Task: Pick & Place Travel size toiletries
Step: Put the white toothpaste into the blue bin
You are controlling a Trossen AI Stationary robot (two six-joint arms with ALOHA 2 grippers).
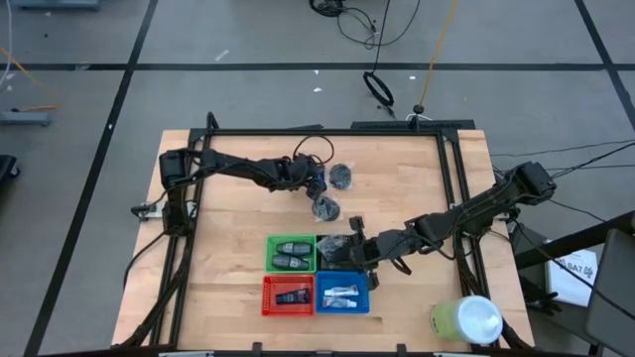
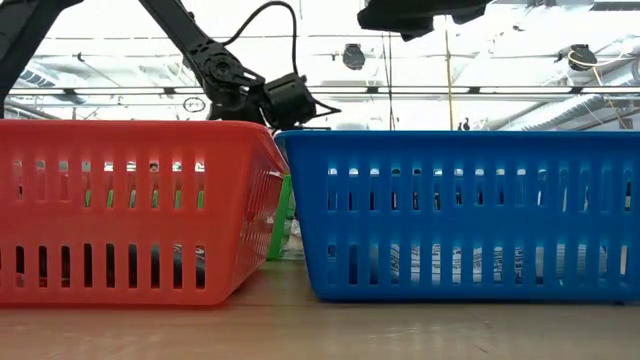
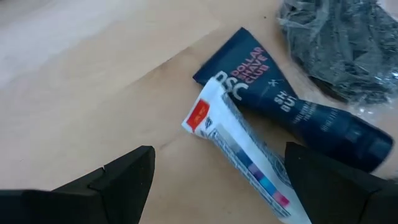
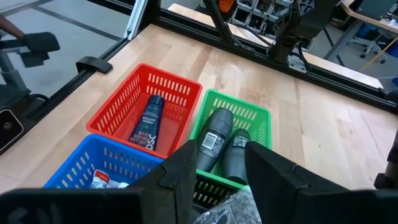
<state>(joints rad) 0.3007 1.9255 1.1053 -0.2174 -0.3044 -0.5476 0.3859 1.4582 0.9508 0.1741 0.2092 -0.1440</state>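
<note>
My left gripper [image 3: 217, 155] hangs open over the far middle of the table [image 1: 319, 188], its fingers on either side of a white-and-blue tube [image 3: 239, 149] that lies on the wood, without touching it. A dark blue tube [image 3: 292, 106] lies beside that tube. A dark mesh puff [image 3: 342, 50] in clear wrap lies next to them, and another puff [image 1: 340, 177] lies farther back. My right gripper [image 4: 217, 155] hovers over the black tray [image 1: 342, 253] with its fingers partly apart and nothing between the tips. A wrapped mesh puff [image 4: 230, 208] shows below them.
The green tray [image 4: 233, 134] holds two dark grey ovals [image 4: 214, 143]. A dark blue tube [image 4: 148, 124] lies in the red tray [image 4: 146, 106], and two white-and-blue tubes [image 1: 340, 294] in the blue tray [image 1: 342, 293]. A pale green cylinder [image 1: 466, 319] stands at the near right corner.
</note>
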